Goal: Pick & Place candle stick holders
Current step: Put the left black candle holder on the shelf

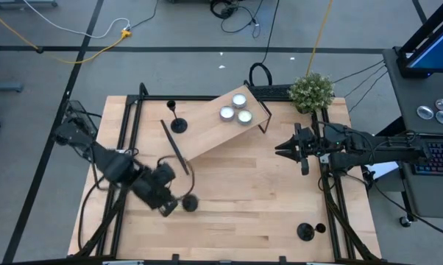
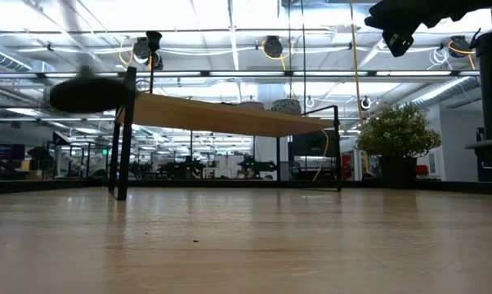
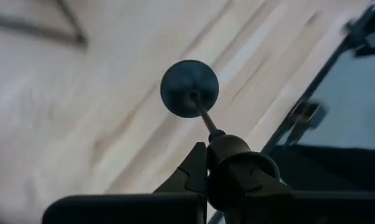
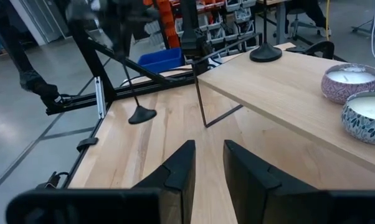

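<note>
Table (image 1: 236, 213): pale wood, black-framed, with a raised shelf (image 1: 207, 129) angled across its far half.
Left arm: raised high over the near-left boards; left gripper (image 1: 176, 200) clamped on a holder (image 3: 189, 88) by its cup end, disc base pointing away, clear of the wood.
Right arm: stretched in from the right; right gripper (image 1: 282, 150) hovering, fingers slightly parted, empty.
Other holders: one on the shelf's far-left end (image 1: 178, 124), one at the near-right corner (image 1: 305, 232).
Writing: none readable.

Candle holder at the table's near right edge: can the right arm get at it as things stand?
Probably yes. The candle holder stands alone on bare table on the right arm's side, with nothing between it and the right gripper, which is open and empty. The left gripper is far off, holding another holder.
</note>
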